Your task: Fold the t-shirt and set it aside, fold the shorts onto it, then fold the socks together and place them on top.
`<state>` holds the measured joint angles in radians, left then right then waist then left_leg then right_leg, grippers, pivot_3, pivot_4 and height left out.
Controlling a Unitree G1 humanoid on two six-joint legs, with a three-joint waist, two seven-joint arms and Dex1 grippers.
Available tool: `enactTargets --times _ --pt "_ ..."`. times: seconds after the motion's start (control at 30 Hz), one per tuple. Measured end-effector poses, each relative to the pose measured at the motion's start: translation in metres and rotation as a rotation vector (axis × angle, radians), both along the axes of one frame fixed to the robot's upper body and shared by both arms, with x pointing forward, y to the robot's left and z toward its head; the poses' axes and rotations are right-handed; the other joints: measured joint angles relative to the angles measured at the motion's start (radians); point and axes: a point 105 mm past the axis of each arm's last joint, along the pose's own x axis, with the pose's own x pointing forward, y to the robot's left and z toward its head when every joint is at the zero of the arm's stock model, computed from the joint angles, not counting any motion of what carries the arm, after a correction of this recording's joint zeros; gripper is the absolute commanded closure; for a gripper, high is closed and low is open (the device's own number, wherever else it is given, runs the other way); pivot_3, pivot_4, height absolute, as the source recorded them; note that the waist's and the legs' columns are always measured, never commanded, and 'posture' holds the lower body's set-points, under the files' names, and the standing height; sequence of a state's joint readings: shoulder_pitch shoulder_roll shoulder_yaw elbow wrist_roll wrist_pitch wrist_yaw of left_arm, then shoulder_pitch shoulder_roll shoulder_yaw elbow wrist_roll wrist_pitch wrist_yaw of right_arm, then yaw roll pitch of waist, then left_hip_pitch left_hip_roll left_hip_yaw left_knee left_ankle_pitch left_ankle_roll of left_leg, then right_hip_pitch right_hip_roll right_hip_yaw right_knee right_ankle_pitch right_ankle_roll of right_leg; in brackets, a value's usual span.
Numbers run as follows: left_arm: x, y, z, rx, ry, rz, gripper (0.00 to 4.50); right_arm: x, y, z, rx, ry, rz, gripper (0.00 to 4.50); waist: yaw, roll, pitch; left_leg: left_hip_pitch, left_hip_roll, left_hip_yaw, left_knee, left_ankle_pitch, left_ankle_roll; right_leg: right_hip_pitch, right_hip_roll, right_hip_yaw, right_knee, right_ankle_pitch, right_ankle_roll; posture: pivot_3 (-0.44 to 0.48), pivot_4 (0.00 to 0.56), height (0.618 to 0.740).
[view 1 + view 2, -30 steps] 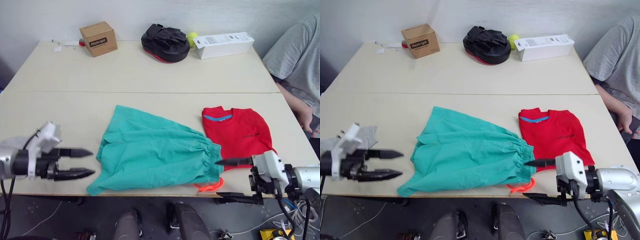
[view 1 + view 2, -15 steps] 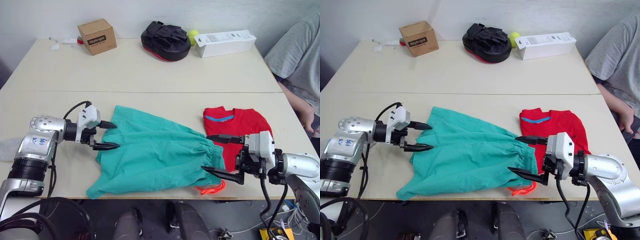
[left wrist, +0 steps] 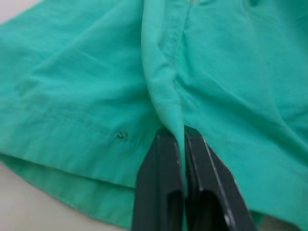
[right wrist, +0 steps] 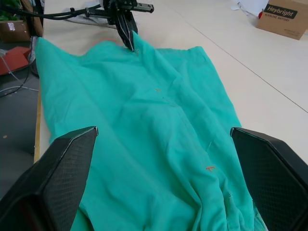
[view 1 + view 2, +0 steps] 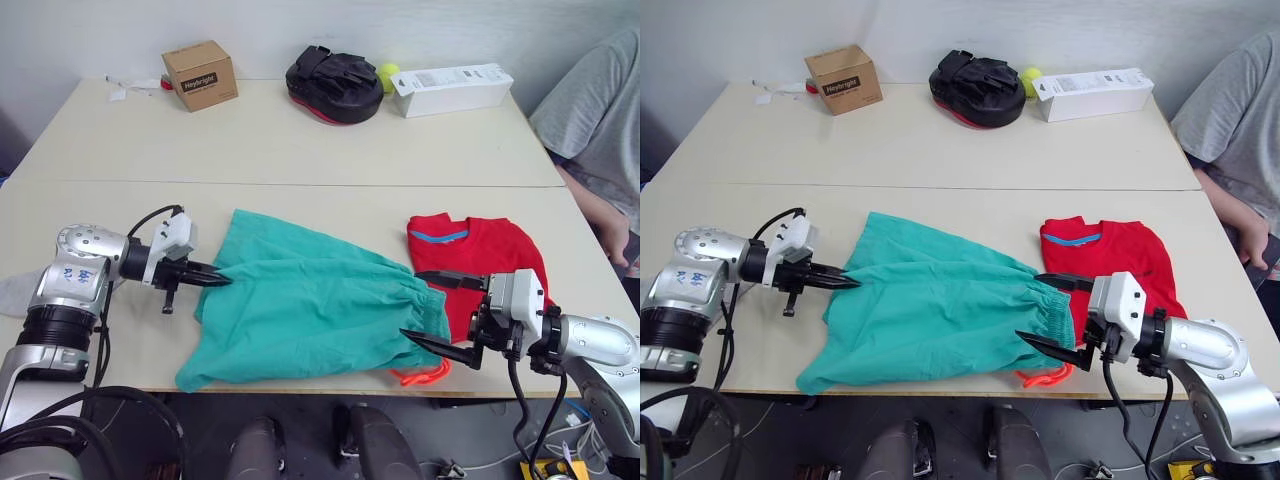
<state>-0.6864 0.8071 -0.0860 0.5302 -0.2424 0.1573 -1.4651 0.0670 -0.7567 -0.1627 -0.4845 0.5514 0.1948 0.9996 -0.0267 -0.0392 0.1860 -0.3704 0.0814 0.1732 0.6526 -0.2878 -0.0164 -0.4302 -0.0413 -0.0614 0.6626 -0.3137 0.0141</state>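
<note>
The teal-green shorts (image 5: 310, 310) lie spread in the middle of the near table, waistband to the right, with the orange drawstring (image 5: 420, 375) lying just short of the front edge. My left gripper (image 5: 225, 280) is shut on a fold of the shorts (image 3: 163, 96) at their left leg edge. At the waistband my right gripper (image 5: 432, 310) stands open, one finger on each side of the gathered elastic. The red t-shirt (image 5: 480, 260) lies folded just right of the shorts. A bit of light grey sock (image 5: 12, 290) peeks out at the table's left edge.
Along the far table (image 5: 300, 150) stand a cardboard box (image 5: 199, 75), a black bag (image 5: 333, 85), a yellow-green ball (image 5: 386, 73) and a long white box (image 5: 450, 88). A person in a grey shirt (image 5: 600, 110) sits at the right side.
The left arm came in from the left to the shorts. The left gripper went from open to shut on the left leg edge. The right gripper stayed open at the waistband.
</note>
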Motion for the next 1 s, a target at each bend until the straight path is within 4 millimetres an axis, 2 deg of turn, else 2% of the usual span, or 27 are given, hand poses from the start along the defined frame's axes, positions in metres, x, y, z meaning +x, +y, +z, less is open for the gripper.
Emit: enactTargets --times 0.1,0.27,0.33,0.4,0.57,0.67,0.8,1.0 --pt "0.011 -0.014 0.026 -0.107 -0.019 -0.011 4.47 0.000 0.000 -0.001 0.007 -0.001 -0.016 0.00 0.001 -0.001 0.000 -0.001 0.000 -0.001 0.001 0.000 0.000 0.000 0.000 0.000 0.000 0.000 0.000 0.000 0.150 0.740" --pt "0.037 -0.013 0.081 -0.204 -0.136 0.061 4.47 0.000 -0.004 -0.006 0.000 -0.003 -0.051 0.00 -0.003 -0.002 0.001 0.000 -0.001 0.000 0.002 0.000 0.000 0.000 0.001 0.000 0.000 0.000 0.001 0.000 0.150 0.740" --pt "0.050 -0.013 0.095 -0.207 -0.195 0.109 4.47 0.000 -0.007 -0.007 -0.007 -0.004 -0.068 0.00 -0.004 -0.002 0.001 0.001 -0.001 0.000 0.002 0.000 0.000 0.001 0.001 0.000 0.000 0.000 0.001 0.000 0.150 0.740" --pt "0.061 -0.011 0.091 -0.184 -0.213 0.164 4.47 -0.001 -0.009 -0.009 -0.009 0.000 -0.081 0.00 -0.003 -0.001 0.001 0.001 -0.001 0.001 0.002 0.000 -0.001 0.001 0.001 0.000 0.001 0.000 0.001 0.000 0.150 0.740" --pt "0.078 -0.013 0.045 -0.082 -0.128 0.262 4.47 -0.002 -0.007 -0.007 -0.010 -0.021 -0.090 0.00 -0.002 -0.003 0.001 0.000 0.000 0.000 0.002 0.000 -0.001 0.000 0.001 0.000 0.001 0.000 0.001 0.000 0.150 0.740" --pt "0.084 -0.017 0.031 -0.039 -0.129 0.291 4.47 -0.002 -0.006 -0.006 -0.004 -0.029 -0.095 0.00 -0.001 -0.003 0.002 -0.001 0.000 0.000 0.002 0.000 -0.001 0.000 0.001 0.000 0.000 0.000 0.001 0.000 0.150 0.740" --pt "0.091 -0.018 0.027 -0.086 -0.131 0.369 3.49 -0.002 -0.002 -0.007 0.003 -0.030 -0.103 0.00 -0.003 -0.004 0.002 -0.001 0.000 0.001 0.002 0.000 -0.001 0.000 0.001 0.000 0.000 0.000 0.001 0.000 0.150 0.740" --pt "0.091 0.002 0.056 -0.213 -0.369 0.415 1.60 -0.012 0.006 -0.006 0.003 -0.020 -0.088 0.00 -0.003 -0.003 0.002 0.000 0.001 0.001 0.002 0.001 -0.001 0.000 0.001 -0.001 0.001 0.000 0.001 0.000 0.150 0.740"
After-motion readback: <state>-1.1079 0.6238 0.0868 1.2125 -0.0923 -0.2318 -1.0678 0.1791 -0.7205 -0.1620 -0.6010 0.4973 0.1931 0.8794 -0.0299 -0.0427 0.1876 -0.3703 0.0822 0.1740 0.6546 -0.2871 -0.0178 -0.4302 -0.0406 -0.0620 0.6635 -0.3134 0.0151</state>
